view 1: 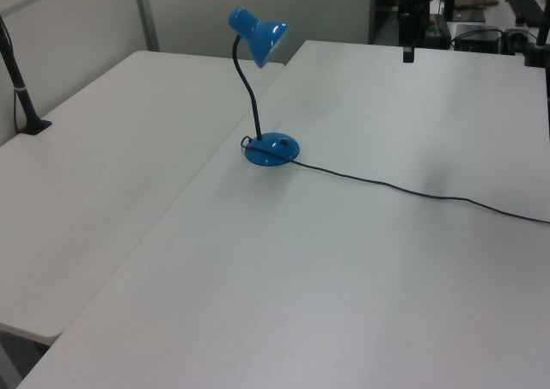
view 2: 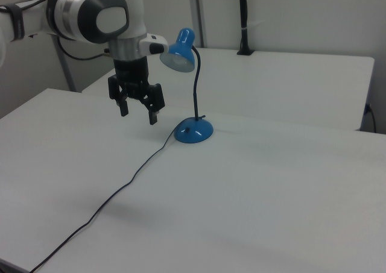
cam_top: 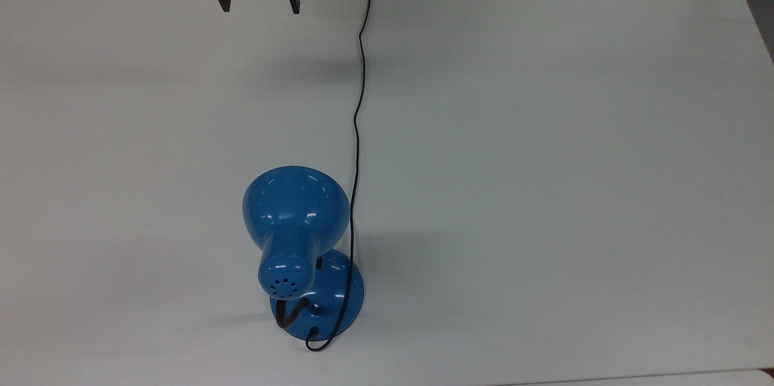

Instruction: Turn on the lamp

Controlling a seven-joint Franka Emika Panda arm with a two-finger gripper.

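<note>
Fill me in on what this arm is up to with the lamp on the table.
A single robot arm holds its gripper open above the white table, well away from the blue lamp and touching nothing. The lamp stands upright on its round base, shade tilted down on a black gooseneck, and it does not look lit. Its thin black cord trails across the table and off the edge. Nothing has been pressed or gripped yet.

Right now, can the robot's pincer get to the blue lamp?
Probably yes. The pincer hangs open above the bare table, apart from the lamp, and only the thin cord runs alongside the way.
</note>
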